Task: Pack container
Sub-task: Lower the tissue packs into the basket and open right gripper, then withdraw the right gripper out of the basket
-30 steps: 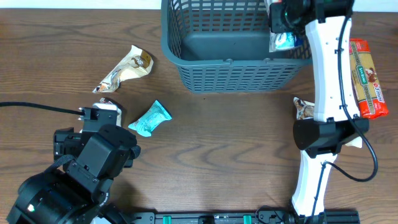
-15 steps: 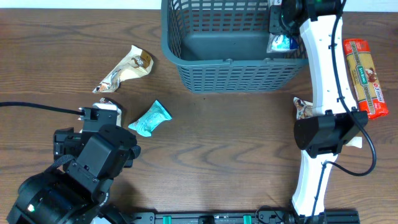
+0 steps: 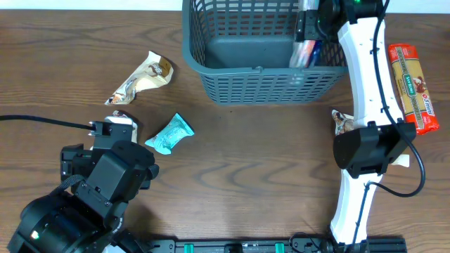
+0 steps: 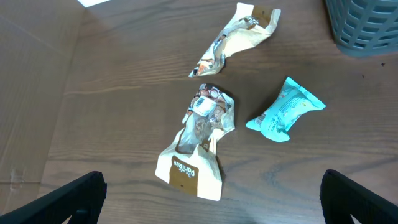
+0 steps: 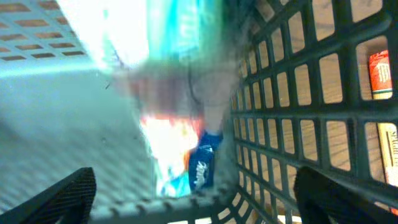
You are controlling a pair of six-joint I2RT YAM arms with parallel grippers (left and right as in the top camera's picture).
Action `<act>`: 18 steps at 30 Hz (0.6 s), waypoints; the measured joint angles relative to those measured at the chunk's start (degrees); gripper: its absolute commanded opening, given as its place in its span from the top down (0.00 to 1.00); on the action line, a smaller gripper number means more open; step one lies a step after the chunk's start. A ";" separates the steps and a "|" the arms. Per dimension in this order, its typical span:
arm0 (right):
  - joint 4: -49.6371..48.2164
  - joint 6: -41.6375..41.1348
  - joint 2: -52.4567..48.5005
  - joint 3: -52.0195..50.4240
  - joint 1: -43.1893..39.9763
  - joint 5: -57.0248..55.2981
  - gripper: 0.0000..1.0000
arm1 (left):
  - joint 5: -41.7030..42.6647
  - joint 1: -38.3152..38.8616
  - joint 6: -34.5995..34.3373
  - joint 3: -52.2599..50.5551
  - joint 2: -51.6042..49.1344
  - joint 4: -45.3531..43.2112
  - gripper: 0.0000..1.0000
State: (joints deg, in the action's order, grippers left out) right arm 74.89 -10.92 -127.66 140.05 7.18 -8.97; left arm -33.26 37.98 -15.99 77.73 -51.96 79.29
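Two hands: left hand (image 4: 213, 190) and right hand (image 5: 196, 186) spread wide, empty.
Holding: container (image 3: 267, 86), blurred packet (image 3: 306, 53) inside.
Likely next: brown packet (image 4: 198, 140), 12 o'clock of left hand, lengthwise 12–6.

My left pincer (image 4: 210, 180) hangs with jaws spread wide over the near left corner of the brown wooden table (image 4: 348, 155). Right beneath it lies a crumpled brown-and-cream foil packet (image 4: 199, 143). A teal plastic pouch (image 4: 286, 112) sits just to its right and a twisted beige wrapper (image 4: 239, 34) lies towards the far edge, with bare lanes of wood between all three. The table's middle, from the pouch across to my white right arm (image 3: 365, 77), is open. My right pincer (image 5: 193, 174), jaws apart, is down inside the dark grey-blue slotted plastic basket (image 5: 292, 93), hemmed by its right lattice wall. A blurred packet (image 5: 180, 124) is directly ahead; the floor to the left is free.
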 measured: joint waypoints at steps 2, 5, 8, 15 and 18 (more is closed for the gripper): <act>-0.76 0.00 0.00 0.00 -0.09 -0.02 0.10 | 0.00 0.00 -0.02 0.00 -0.02 0.02 0.02; -1.73 0.04 0.00 0.00 -0.11 -0.04 0.10 | 0.00 0.00 -0.02 0.00 0.00 0.02 0.01; -3.32 0.59 0.00 0.00 -0.11 -0.04 0.09 | 0.00 0.00 0.00 0.00 -0.02 0.00 0.01; -4.57 2.95 -0.24 7.21 -0.11 0.39 0.11 | 0.00 0.00 0.00 0.00 0.00 0.02 0.01; -5.05 4.50 -0.26 16.13 -0.11 0.87 0.11 | 0.00 0.00 0.00 0.00 -0.02 0.02 0.01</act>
State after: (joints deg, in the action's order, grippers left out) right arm 69.84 -6.42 -127.92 156.18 7.07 -8.10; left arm -33.26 37.98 -15.99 77.73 -51.99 79.31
